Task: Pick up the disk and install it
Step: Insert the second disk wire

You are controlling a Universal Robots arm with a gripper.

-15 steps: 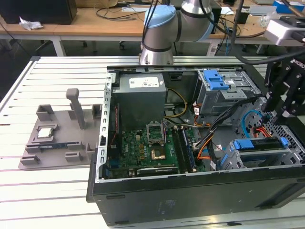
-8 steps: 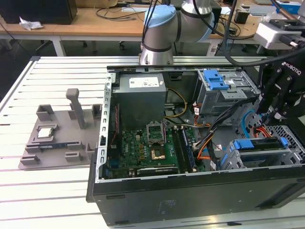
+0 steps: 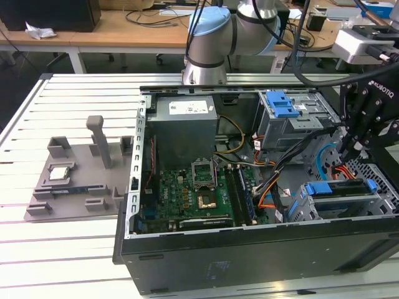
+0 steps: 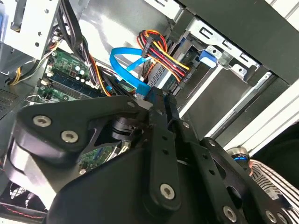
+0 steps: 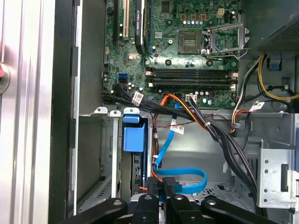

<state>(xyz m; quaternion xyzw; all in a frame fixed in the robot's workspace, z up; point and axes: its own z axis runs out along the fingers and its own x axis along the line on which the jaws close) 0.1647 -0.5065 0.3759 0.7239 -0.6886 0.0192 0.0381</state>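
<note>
The disk [image 3: 340, 194] sits edge-up in its blue carrier frame inside the drive cage at the case's front corner, on the exterior view's right. Its blue carrier tab [image 5: 133, 136] sticks out of the cage slot in the first wrist view. The same tab [image 4: 208, 58] appears in the second wrist view, beyond the cables. My gripper [image 3: 348, 152] hangs just above and behind the disk, not touching it. Its black fingers [image 5: 152, 185] stand close together, shut on a looped blue data cable [image 5: 184, 179]. The fingertips [image 4: 159, 100] hold that blue data cable [image 4: 128, 70].
The open computer case [image 3: 249, 249] holds a green motherboard [image 3: 187, 199], a grey power supply [image 3: 184, 128] and an upper drive cage with a blue ribbed latch [image 3: 283, 103]. Orange, black and red-yellow cables [image 4: 161, 53] cross near the disk bay. A grey parts fixture [image 3: 75, 177] with a small chip lies to the left.
</note>
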